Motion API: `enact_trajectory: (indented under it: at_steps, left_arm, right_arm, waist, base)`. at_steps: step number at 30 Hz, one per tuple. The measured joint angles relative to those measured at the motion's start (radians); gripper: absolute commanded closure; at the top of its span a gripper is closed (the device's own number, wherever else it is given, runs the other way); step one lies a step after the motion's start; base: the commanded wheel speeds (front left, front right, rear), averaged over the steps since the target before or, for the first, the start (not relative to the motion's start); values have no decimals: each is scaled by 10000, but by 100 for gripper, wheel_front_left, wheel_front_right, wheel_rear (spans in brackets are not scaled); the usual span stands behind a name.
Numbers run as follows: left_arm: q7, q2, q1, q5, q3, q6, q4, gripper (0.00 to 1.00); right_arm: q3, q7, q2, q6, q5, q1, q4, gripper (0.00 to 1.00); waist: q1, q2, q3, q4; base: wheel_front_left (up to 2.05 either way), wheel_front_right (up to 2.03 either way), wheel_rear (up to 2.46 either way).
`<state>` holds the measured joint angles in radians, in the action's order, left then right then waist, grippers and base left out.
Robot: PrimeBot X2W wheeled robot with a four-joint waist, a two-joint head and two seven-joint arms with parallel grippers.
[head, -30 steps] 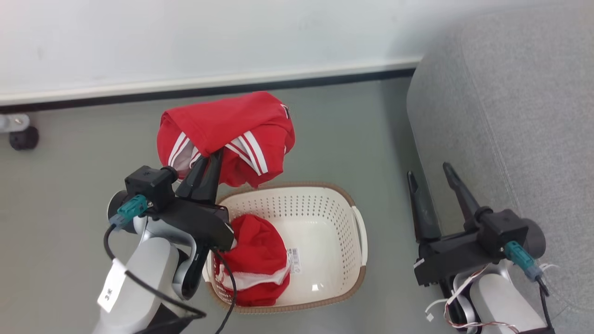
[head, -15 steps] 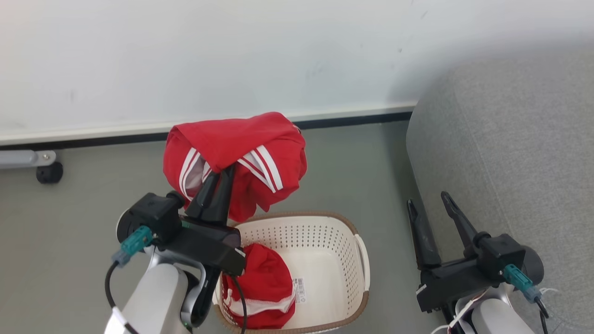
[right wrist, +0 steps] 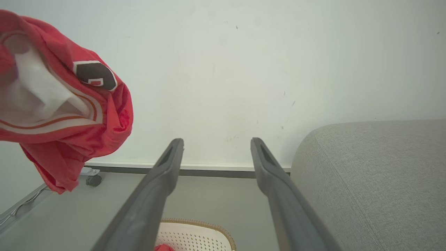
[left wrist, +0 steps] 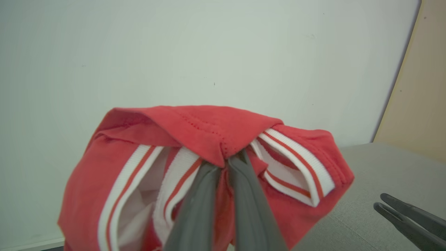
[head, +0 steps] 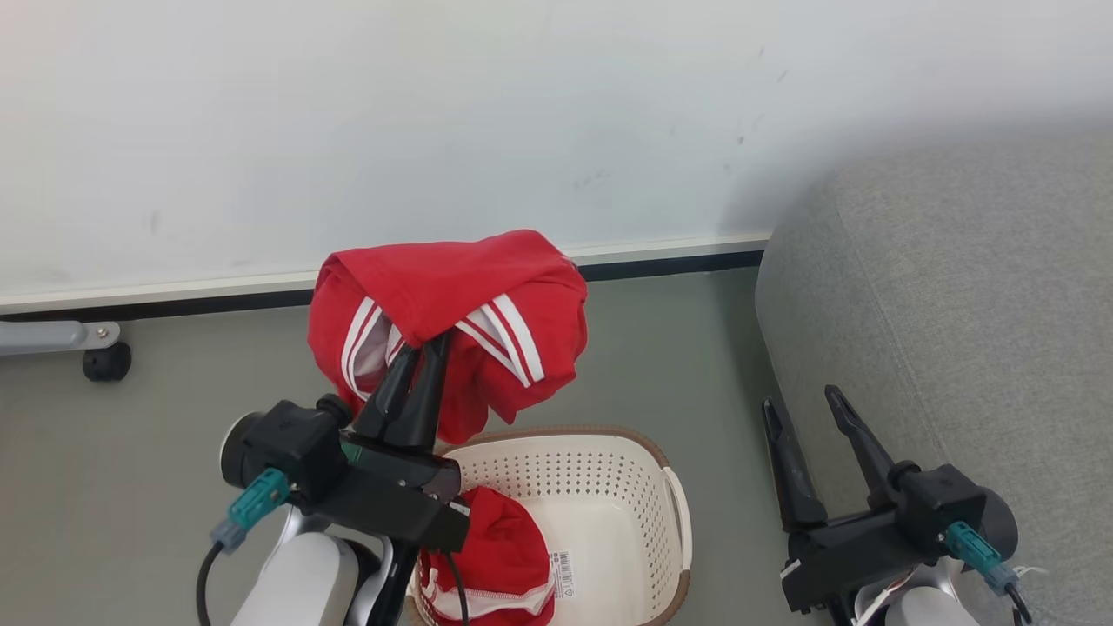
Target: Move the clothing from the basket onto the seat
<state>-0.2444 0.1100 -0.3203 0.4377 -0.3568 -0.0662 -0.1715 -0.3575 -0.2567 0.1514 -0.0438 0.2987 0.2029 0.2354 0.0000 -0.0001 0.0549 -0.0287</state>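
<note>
My left gripper (head: pixel 432 343) is shut on a red garment with white stripes (head: pixel 452 322), holding this clothing in the air above the far rim of the basket (head: pixel 674 522). The left wrist view shows the same garment (left wrist: pixel 195 139) draped over my pinched fingers (left wrist: pixel 198 195). A second red garment (head: pixel 491 565) lies inside the cream basket, at its left. My right gripper (head: pixel 804 400) stands open and empty beside the grey seat (head: pixel 956 304), right of the basket. From the right wrist the lifted garment (right wrist: pixel 66 101) hangs at upper left, the seat (right wrist: pixel 376 174) at right.
A white wall with a dark baseboard (head: pixel 669 261) runs behind the grey floor. A caster wheel on a metal leg (head: pixel 106 361) stands at the far left by the wall. Bare floor lies between the basket and the seat.
The camera has tilted up, so everything sits lower in the picture. My left gripper has risen a little further above the basket with the garment. The right gripper has shifted only slightly.
</note>
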Motion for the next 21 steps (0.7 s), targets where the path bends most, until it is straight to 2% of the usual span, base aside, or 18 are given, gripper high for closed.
enact_trajectory:
  at_steps: [21]
  left_arm:
    - [669,136,250,-2,-17,395,1183,100]
  right_arm:
    - [-63,104,19,-2,4,-115,-347,0]
  waist:
    - [0,1,69,-67]
  base:
    - [0,0,0]
